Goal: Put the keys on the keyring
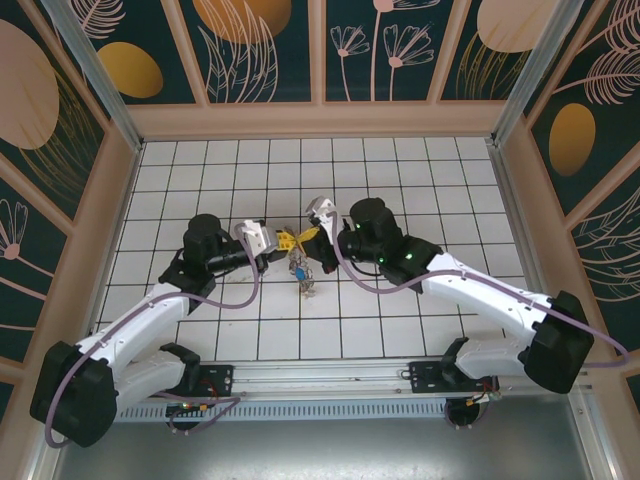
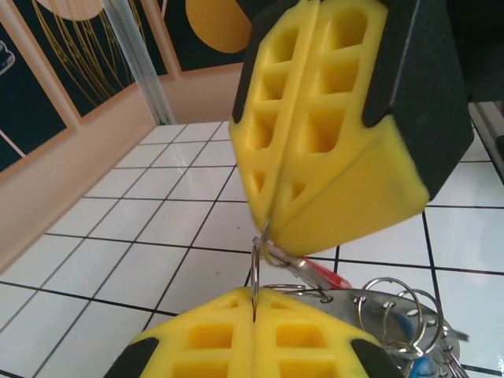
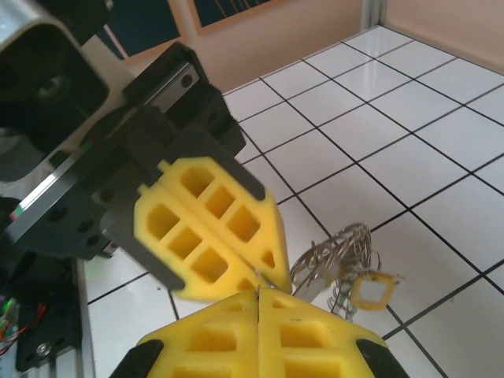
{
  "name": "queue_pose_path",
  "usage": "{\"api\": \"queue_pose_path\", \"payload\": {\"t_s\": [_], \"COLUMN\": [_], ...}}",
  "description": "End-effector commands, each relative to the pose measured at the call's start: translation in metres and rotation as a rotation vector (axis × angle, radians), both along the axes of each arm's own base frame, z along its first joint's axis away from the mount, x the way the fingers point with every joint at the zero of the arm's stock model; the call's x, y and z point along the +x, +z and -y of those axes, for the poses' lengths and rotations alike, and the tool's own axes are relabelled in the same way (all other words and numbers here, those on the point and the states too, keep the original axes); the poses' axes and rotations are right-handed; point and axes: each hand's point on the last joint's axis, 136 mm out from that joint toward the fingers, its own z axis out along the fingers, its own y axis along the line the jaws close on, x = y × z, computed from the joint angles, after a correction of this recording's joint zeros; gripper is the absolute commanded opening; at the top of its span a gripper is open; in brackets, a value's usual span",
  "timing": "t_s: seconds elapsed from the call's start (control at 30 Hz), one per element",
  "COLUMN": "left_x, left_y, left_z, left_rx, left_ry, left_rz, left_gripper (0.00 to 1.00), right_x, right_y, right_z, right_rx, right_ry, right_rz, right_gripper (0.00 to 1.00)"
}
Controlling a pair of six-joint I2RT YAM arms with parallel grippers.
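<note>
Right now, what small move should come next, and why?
Probably hold the keyring with the left gripper and turn the right gripper slightly along it: both are shut on it, and the red key lies against its wire, apparently only partly threaded.

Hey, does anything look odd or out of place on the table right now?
Nothing is spilled or broken. The one oddity: the thin silvery wire keyring is pinched between the shut yellow-tipped left tool and right tool, and the bunch of coloured-head keys dangles tangled beneath it.

Both arms reach inward; left hand [image 1: 286, 241] and right hand [image 1: 309, 233] shut, tips close together
</note>
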Motion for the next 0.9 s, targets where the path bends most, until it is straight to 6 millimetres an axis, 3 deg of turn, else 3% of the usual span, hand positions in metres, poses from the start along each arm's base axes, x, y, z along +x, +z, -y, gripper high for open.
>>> {"api": "queue_pose_path", "payload": {"t_s": [0.0,0.27,0.53,0.87], "left_x": [0.002,-0.002,-0.003,-0.001], "left_y": [0.033,0.041,0.037,0.029], "left_z": [0.005,0.007,0.014,0.019], "left_rx": [-0.072,-0.111,-0.095,-0.029], "left_ry": [-0.007,0.007,0.007,0.026], "left_rz": [0.054,0.047,0.042,0.051], "left_gripper": [0.00,0.00,0.00,0.00], "right_x": [0.014,0.022,0.025,0.038], "right_y": [0.015,0.011,0.012,0.016], "right_z": [0.001,0.003,-0.001,0.008], "right_rx": [0.022,0.014,0.058,0.087], "right_ry": [-0.089,-0.149,-0.172,-0.285], "right_rz": [0.016,-0.019,-0.068,-0.095], "right_gripper": [0.00,0.00,0.00,0.00]}}
